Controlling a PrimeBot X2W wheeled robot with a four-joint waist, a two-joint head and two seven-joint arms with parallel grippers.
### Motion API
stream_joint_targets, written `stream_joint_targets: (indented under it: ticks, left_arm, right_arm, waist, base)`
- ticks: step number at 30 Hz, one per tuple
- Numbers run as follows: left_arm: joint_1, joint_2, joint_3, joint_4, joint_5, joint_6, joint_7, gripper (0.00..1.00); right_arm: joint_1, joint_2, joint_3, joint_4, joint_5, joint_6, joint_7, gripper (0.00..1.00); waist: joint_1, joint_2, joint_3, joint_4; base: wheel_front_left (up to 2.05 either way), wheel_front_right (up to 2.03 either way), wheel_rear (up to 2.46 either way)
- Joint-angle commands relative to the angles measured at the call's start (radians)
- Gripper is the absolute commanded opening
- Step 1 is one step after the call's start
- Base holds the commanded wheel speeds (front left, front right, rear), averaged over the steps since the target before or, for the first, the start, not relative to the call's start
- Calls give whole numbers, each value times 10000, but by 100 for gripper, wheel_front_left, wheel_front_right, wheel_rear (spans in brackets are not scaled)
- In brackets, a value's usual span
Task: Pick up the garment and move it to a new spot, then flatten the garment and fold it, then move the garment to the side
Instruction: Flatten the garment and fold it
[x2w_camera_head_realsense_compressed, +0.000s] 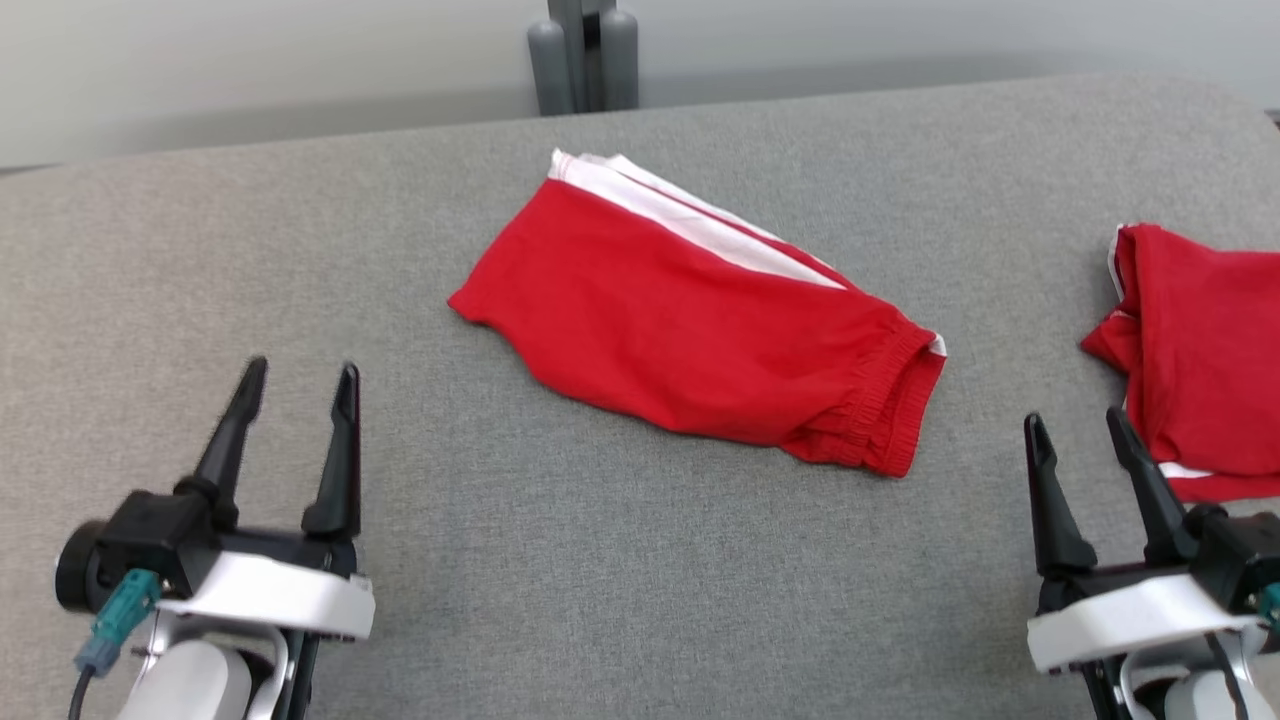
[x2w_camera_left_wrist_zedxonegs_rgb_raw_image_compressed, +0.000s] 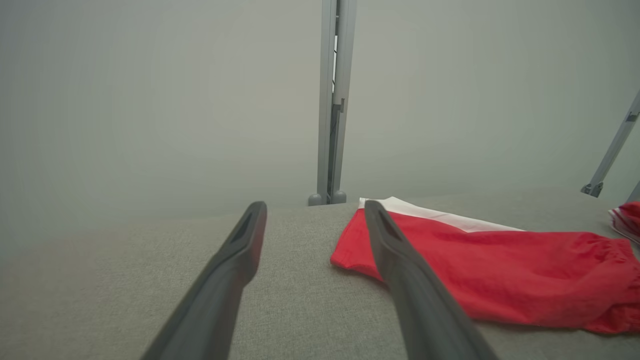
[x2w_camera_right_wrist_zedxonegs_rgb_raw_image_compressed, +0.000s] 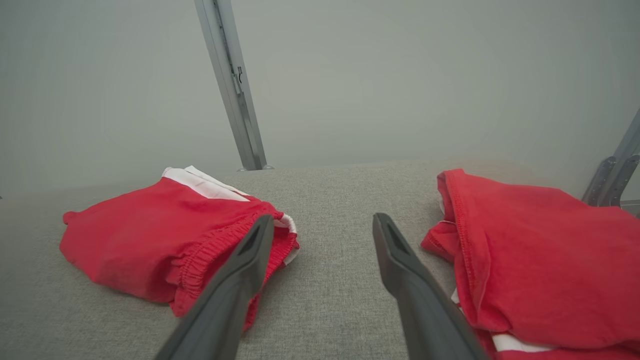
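Both arms sit low at the near edge of the grey table (x2w_camera_head_realsense_compressed: 600, 560). My left gripper (x2w_camera_head_realsense_compressed: 303, 366) is toward the near left corner and my right gripper (x2w_camera_head_realsense_compressed: 1073, 416) toward the near right corner. Each has its fingers spread wide and grips nothing. The red shorts (x2w_camera_head_realsense_compressed: 690, 320), with a white side stripe, lie folded mid-table, nearer the far edge, waistband toward the right. A second red garment (x2w_camera_head_realsense_compressed: 1200, 340) lies at the right edge, just beside my right gripper.
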Motion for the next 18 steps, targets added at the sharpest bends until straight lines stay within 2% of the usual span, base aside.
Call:
stream_joint_targets:
  ticks: [1, 8, 18]
  left_arm:
    - [282, -9, 35, -60, -18, 151, 27, 100]
    - [778, -39, 58, -153, -224, 349, 225, 100]
    - [918, 10, -11, -274, -324, 443, 454, 100]
  right_arm:
    - [288, -37, -38, -161, -83, -2, 103, 100]
    - [1020, -36, 75, -770, 24, -2, 437, 100]
    - [1215, -35, 141, -1043, 119, -2, 649, 100]
  waist:
    - [0, 0, -290, 105]
    - [0, 0, -752, 107]
    - [0, 0, -900, 62]
  base:
    - [0, 0, 0]
    - [0, 0, 0]
    - [0, 0, 0]
